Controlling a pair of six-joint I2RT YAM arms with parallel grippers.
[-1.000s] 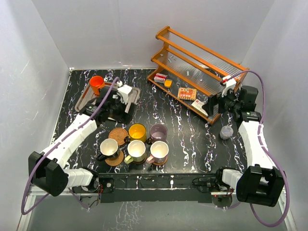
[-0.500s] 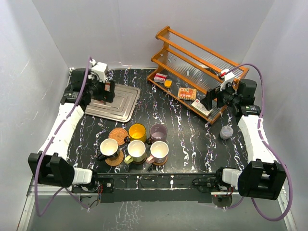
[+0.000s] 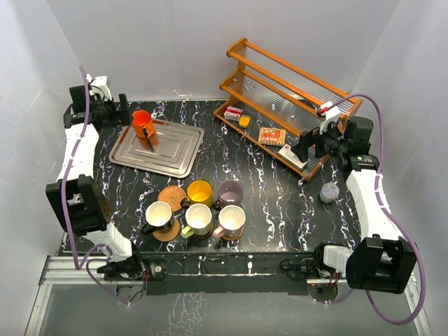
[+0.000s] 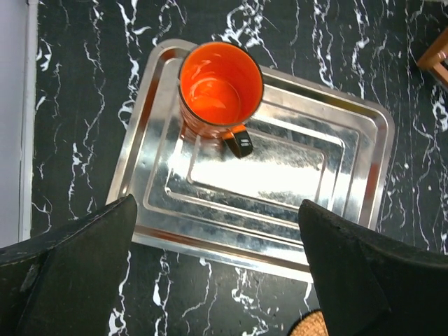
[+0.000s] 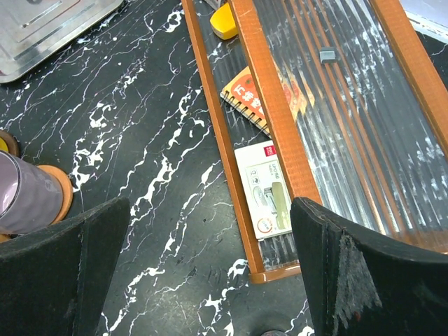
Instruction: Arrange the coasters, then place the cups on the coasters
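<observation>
Orange mug stands upright on the steel tray; we see our left gripper spread empty above it, our right gripper spread too, over the rack.

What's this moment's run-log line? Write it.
left end effector: open, empty; orange mug: on tray, unheld; right end effector: open, empty; woven coaster: bare

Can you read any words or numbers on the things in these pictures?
Orange packet: white characters, too blurred to read.
White card: tiny print and a red round mark, too small to read.
Red and white box: too small to read.
No other writing shows.
</observation>
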